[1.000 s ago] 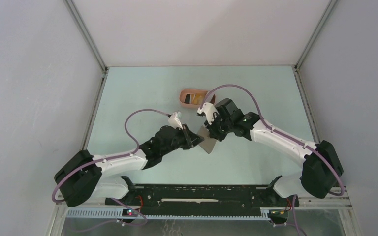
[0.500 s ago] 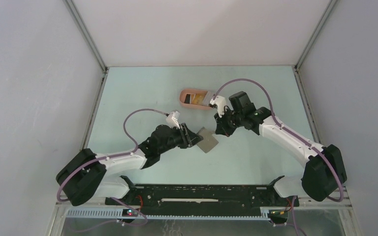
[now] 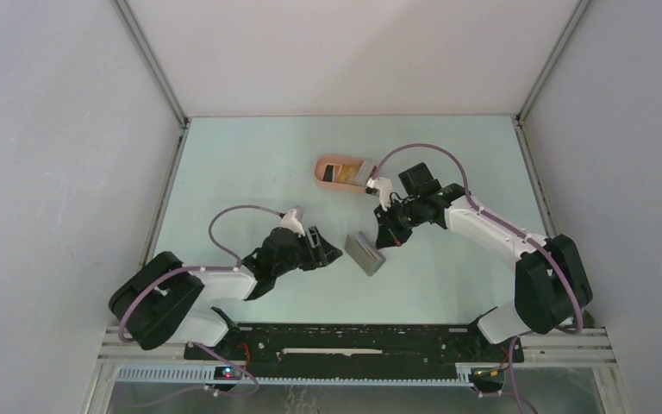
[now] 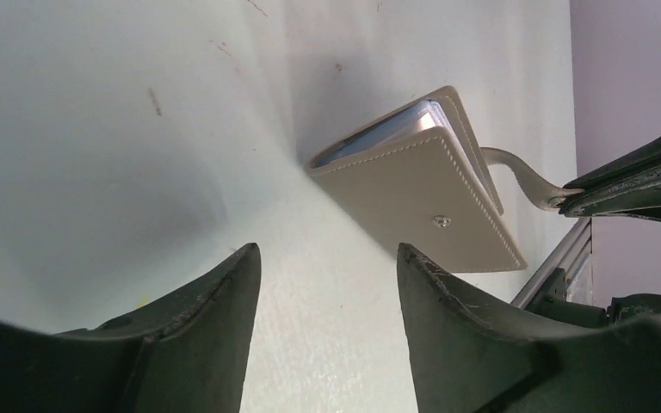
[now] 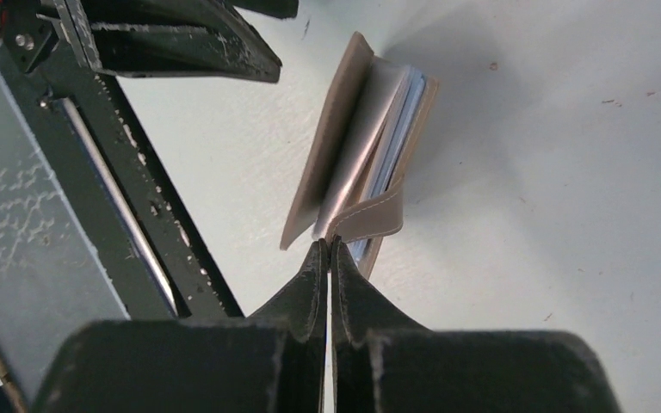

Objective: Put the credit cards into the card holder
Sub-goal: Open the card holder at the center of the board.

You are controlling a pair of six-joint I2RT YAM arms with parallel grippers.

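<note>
The grey card holder (image 3: 366, 254) rests tilted on the table between both arms, its covers slightly apart. Pale blue credit cards (image 4: 377, 136) show inside it, and their edges (image 5: 393, 151) also show in the right wrist view. My right gripper (image 3: 386, 241) is shut on the holder's snap strap (image 5: 370, 220), with the tips (image 5: 328, 244) meeting at the strap's end. My left gripper (image 3: 334, 250) stands open just left of the holder (image 4: 430, 194), with nothing between its fingers (image 4: 224, 292). More credit cards (image 3: 339, 173), one black and one orange, lie in the pink tray.
The salmon-pink oval tray (image 3: 322, 164) sits behind the holder, near the right arm's elbow cable. The black base rail (image 3: 353, 341) runs along the near edge. Grey walls close in the table on the left, right and back.
My left gripper has opened, let go of the card holder and drawn back left. My right gripper stayed shut on the strap and moved a little right and toward the near edge. The holder has turned and shifted slightly right.
</note>
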